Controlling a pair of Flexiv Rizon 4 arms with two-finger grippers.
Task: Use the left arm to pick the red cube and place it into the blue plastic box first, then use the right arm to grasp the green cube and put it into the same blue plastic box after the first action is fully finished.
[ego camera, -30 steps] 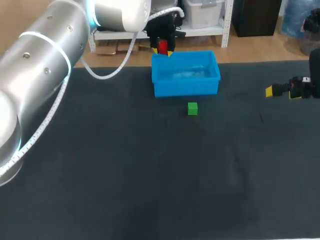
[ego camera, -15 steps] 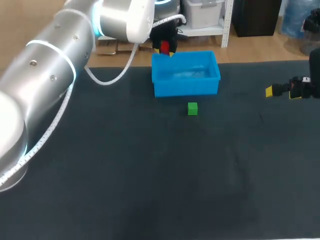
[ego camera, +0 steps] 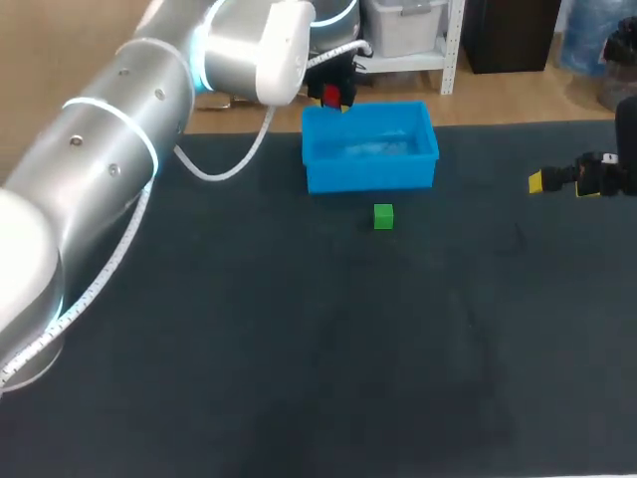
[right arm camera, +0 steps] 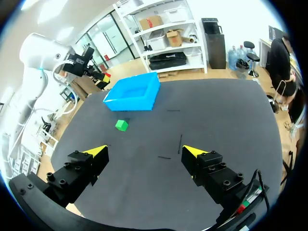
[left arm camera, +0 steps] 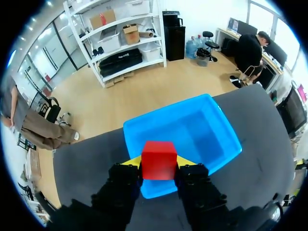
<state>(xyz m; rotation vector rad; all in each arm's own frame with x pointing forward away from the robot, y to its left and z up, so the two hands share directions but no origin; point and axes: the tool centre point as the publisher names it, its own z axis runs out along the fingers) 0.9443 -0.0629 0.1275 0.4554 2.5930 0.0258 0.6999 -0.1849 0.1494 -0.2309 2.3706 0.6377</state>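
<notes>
Our left gripper (left arm camera: pixel 159 162) pinches the red cube (left arm camera: pixel 159 159) over the upper-left rim of the blue plastic box (ego camera: pixel 370 171) at top centre, while the green cube (ego camera: pixel 383 216) lies just below the box, well apart from our spread right gripper (right arm camera: pixel 144 151) at the right edge.

You have the left claw (left arm camera: pixel 159 161) clamped on the red cube (left arm camera: pixel 159 159) from its 3 and 9 o'clock sides, and the cube covers part of the near rim of the blue plastic box (left arm camera: pixel 211 126), which lies on the dark table (left arm camera: pixel 84 161) from 12 to 2 o'clock of the claw.

Bright, even light (soft shadows)
</notes>
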